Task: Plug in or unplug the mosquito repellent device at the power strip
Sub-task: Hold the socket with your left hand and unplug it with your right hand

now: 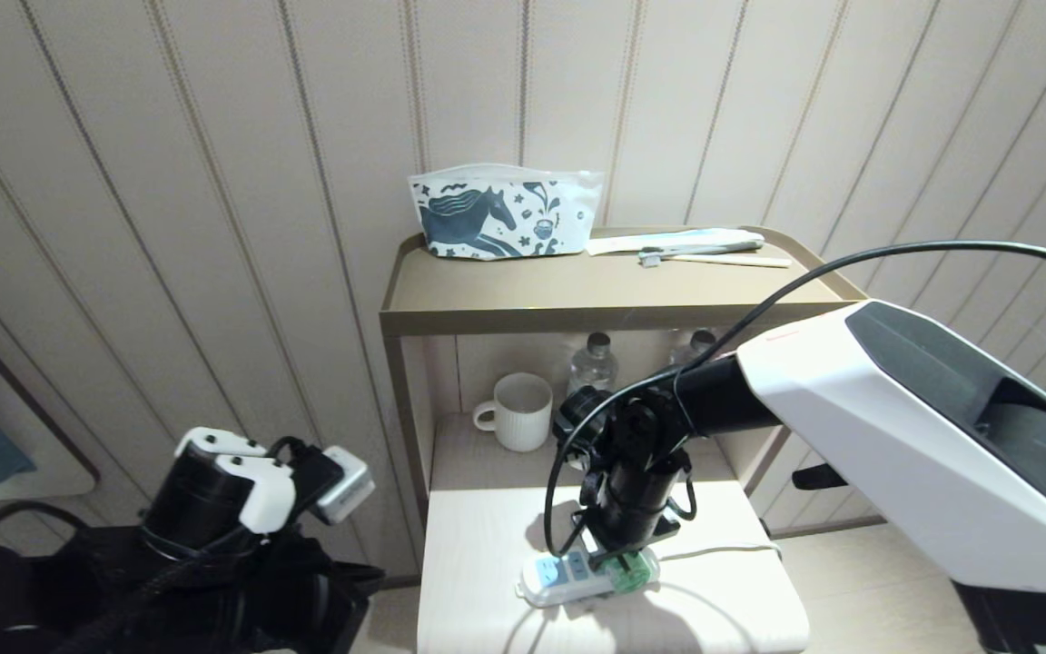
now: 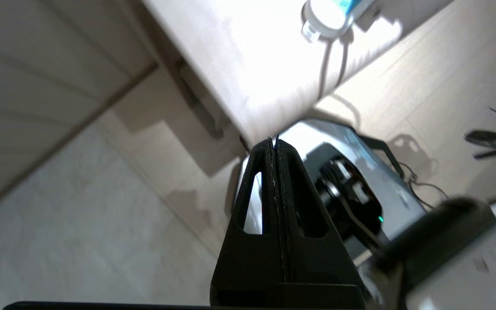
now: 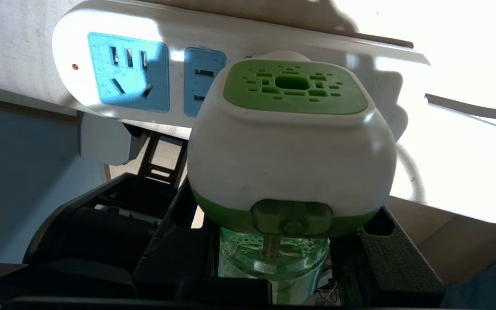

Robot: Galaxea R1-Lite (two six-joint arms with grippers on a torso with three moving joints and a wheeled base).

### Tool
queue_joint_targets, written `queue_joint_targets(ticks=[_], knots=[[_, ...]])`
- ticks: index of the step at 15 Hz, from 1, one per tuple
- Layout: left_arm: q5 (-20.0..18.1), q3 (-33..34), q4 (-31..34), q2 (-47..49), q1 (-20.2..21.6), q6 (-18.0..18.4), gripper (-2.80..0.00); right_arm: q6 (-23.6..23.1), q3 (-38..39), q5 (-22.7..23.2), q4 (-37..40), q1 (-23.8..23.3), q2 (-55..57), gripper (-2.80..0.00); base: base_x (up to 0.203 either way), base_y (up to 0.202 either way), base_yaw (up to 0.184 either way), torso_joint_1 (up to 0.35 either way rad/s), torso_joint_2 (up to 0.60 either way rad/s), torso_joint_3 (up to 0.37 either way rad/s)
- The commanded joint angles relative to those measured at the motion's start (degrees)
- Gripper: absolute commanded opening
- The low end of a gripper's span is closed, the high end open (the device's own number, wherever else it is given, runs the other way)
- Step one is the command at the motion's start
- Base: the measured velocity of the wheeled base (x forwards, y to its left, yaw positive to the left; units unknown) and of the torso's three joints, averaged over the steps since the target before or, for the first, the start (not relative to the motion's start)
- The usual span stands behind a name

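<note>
White power strip [image 1: 564, 576] lies near the table's [image 1: 723, 618] front edge, right gripper [image 3: 274, 241] clamped on the mosquito repellent device [image 3: 291, 142].

The right arm reaches far forward, its right gripper [image 3: 274, 254] pointing down, fingers squeezing something. The left gripper [image 2: 275, 148] sits low, near, fingers pressed together.

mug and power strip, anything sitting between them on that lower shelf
In the head view, only the right arm's black wrist and its cable come between the mug and the power strip; the shelf there looks bare.
</note>
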Motion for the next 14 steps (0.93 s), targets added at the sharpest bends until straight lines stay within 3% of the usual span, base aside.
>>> queue_joint_targets(ticks=[1, 4, 9, 14], knots=[[1.1, -2.0, -5.4, 11.5, -4.4, -0.9, -2.8, 0.1, -0.5, 0.0, 0.1, 0.1, -0.1, -2.8, 0.0, 0.0, 0.0, 0.0, 0.0, 0.0], [2.1, -8.5, -8.5, 17.4, -7.6, -3.6, -2.8, 0.1, -0.5, 0.0, 0.1, 0.1, -0.1, -2.8, 0.0, 0.0, 0.0, 0.0, 0.0, 0.0], [7.8, -13.3, -16.4, 28.0, -12.8, -3.9, -2.8, 0.1, -0.7, 0.1, 0.1, 0.0, 0.5, -2.8, 0.0, 0.0, 0.0, 0.0, 0.0, 0.0], [11.5, -15.7, -23.3, 34.3, -14.4, -3.8, -2.8, 0.1, -0.9, 0.2, 0.0, 0.1, 0.6, -2.8, 0.0, 0.0, 0.0, 0.0, 0.0, 0.0]])
